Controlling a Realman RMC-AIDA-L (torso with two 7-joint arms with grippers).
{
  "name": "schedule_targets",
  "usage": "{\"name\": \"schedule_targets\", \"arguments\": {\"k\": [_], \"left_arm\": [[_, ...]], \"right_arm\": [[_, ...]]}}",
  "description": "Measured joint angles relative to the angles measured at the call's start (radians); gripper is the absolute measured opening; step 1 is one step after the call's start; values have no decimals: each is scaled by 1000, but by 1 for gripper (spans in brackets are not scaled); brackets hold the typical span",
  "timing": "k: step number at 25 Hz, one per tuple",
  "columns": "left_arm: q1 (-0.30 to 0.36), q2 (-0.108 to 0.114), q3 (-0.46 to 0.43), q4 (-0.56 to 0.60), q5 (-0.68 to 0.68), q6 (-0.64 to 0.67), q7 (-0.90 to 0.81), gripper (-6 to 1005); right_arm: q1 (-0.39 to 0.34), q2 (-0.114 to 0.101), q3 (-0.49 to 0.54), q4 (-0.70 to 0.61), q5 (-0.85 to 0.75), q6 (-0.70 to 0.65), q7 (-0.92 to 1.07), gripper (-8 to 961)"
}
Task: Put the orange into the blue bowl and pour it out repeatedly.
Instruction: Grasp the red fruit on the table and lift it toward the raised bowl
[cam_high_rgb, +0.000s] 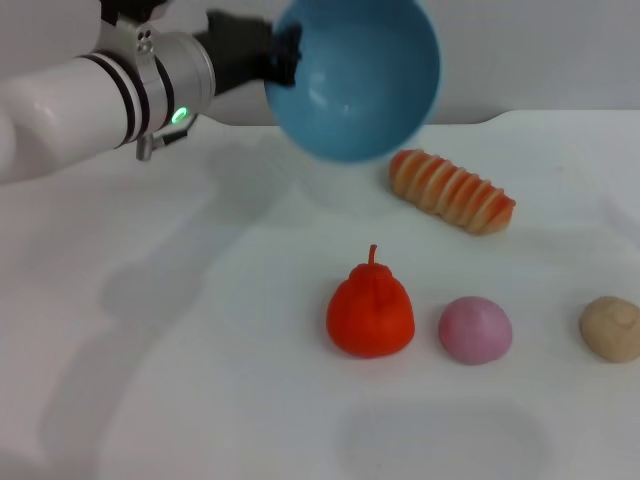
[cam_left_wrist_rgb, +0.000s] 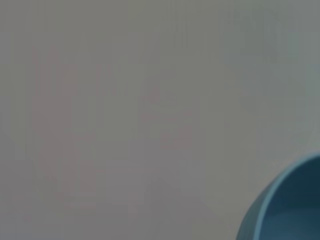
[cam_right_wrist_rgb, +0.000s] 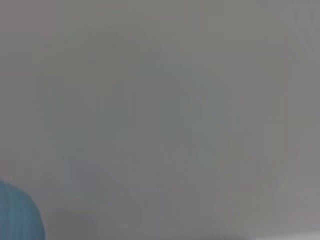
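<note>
White bench (cam_high_rgb: 200, 400): plain surface carrying all the loose things.
Orange (cam_high_rgb: 370, 313): bright red-orange lumpy fruit, stem nub up, sitting on the bench near the front, not in the bowl.
Pink ball (cam_high_rgb: 475, 330): just beside the orange, toward the robot's right, a narrow gap between them.
Tan lump (cam_high_rgb: 612, 328): at the right edge of the head view, apart from the pink ball.
Striped loaf (cam_high_rgb: 451, 191): orange-and-cream, lying slantwise farther back, behind the orange and ball.
Blue bowl (cam_high_rgb: 355, 85): light blue, lifted clear of the bench at the far side, tipped on its side so the empty hollow faces the head camera; its rim also shows in a corner of the left wrist view (cam_left_wrist_rgb: 287, 207).
Left gripper (cam_high_rgb: 282, 55): at the bowl's rim on the robot's left side, jaws closed on that rim, carrying the bowl in the air.
Right gripper: not visible in the head view; its jaws cannot be judged.
</note>
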Motion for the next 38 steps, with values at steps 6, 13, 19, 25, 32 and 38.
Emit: {"name": "schedule_targets", "arguments": {"k": [6,13,19,25,32,38], "left_arm": [[-125,1,-114,-72,257,335,-241,0],[-188,-5,-110,-132,365,384,-366,0],[-235,-10,-111,-210,411,286,-431,0],[-250,-10,-110,-252,414,237,-437,0],[-240,-6,-111,-261,415,229,-432,-1],[-240,-8,-111,-265,415,226,-428,-1]], "right_arm": [[65,5,16,-168,-365,-33,258,790],[153,2,7,-279,-557,-253,441,790],[240,19,-7,-303,-680,-421,517,789],[300,27,-40,-203,-704,-407,561,789],[392,28,-158,-4,-684,-301,539,790],[450,32,-243,154,-669,-163,514,790]]}}
